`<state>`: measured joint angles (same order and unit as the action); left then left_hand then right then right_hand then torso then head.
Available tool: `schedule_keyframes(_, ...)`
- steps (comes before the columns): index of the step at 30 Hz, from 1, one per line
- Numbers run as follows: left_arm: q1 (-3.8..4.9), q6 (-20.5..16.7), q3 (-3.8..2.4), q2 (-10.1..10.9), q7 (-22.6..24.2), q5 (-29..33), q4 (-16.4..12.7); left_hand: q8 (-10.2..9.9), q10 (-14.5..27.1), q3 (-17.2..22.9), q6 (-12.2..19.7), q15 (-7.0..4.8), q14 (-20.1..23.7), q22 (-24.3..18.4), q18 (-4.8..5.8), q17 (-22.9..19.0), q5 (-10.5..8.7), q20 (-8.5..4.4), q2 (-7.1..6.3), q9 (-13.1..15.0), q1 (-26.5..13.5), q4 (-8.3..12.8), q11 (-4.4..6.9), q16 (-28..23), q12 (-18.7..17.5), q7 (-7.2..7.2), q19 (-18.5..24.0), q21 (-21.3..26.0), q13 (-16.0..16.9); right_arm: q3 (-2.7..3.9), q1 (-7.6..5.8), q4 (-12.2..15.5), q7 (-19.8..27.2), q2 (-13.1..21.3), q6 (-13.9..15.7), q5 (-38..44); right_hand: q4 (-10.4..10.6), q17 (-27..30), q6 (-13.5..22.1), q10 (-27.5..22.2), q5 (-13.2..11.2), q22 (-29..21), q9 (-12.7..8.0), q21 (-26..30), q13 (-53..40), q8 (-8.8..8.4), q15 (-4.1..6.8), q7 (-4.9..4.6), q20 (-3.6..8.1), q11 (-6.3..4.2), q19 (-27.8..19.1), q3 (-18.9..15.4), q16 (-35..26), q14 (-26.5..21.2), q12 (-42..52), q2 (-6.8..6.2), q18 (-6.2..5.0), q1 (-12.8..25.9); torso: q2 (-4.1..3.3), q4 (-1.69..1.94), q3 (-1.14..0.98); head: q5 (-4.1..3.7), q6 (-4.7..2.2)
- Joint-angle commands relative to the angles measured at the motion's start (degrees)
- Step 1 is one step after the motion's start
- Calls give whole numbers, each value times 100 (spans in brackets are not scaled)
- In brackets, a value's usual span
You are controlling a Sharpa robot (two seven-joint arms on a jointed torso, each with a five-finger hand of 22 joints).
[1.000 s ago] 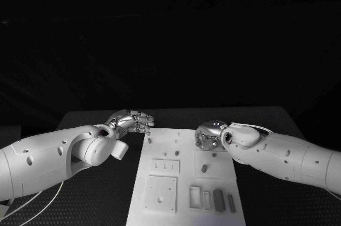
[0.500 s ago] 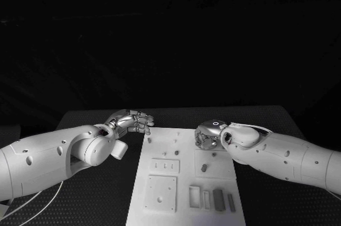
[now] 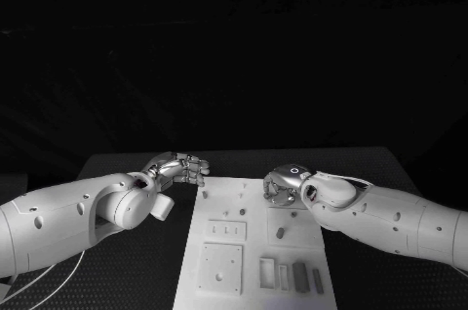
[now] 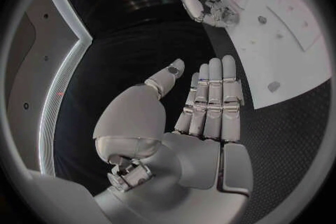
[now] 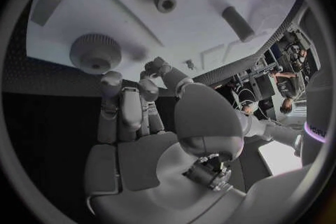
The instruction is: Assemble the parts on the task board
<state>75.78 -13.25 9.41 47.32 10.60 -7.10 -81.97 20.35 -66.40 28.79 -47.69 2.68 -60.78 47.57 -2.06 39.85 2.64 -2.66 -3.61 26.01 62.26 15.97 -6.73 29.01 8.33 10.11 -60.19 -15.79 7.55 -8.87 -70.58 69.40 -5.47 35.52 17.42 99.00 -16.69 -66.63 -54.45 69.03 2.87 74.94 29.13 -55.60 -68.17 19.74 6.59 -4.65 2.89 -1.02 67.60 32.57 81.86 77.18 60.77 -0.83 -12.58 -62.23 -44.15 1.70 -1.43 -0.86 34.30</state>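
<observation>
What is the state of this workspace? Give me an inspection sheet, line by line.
Surface: black table, task board lying along its middle.
Job's things: small parts lie or stand on the board; a round knurled part sits near its far end.
Clutter: nothing seen.
Robot hands: left robot hand part open, fingers bent, holding nothing, beside the board's far left corner. Right robot hand curled over the board's far right, fingertips close to the knurled part; contact cannot be told.
Cables: pale cable hangs under the left arm.
Surroundings: dark beyond the table.
</observation>
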Motion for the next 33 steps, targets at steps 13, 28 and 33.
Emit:
schedule_keyframes(13, 33, -84, -6, -19, 35, 4, 14, -46, 27, -2, 30, 6, -6, 17, -106, 41, 24, -25, -32, -7, -42, 4, -61, -68, -73, 50, 24, 28, -10, 6, -144, -134, -523, -397, 307, 533, -2, -14, -428, 92, -1, 113, 109, -51, -12, 43, 27, -43, 24, -18, 11, 31, 29, 39, 16, -13, -242, -47, -22, 19, -11, -10, -87)
schedule_keyframes(28, 36, -53, -6, -115, 51, 6, 17, -57, 40, 9, 43, 7, -12, 25, -105, 67, 24, -24, -31, -6, -39, 1, -72, -89, -100, 58, 22, 34, -12, -12, -124, -619, -641, -998, 285, 751, -1, -6, -434, 91, -1, 111, 115, -55, 3, 44, 32, -39, 22, -23, 15, 30, 29, 42, -6, -17, -241, -51, -29, 28, -11, 0, -117)
schedule_keyframes(33, 36, -46, -6, -125, 48, 6, 19, -59, 40, 10, 44, 7, -13, 26, -104, 72, 24, -24, -30, -6, -42, -1, -73, -93, -104, 59, 22, 35, -12, -22, -107, -754, -648, -1124, 268, 769, 0, -9, -433, 91, -1, 110, 116, -55, 5, 43, 33, -39, 22, -24, 16, 30, 31, 45, -11, -16, -242, -52, -24, 17, -11, 17, -116)
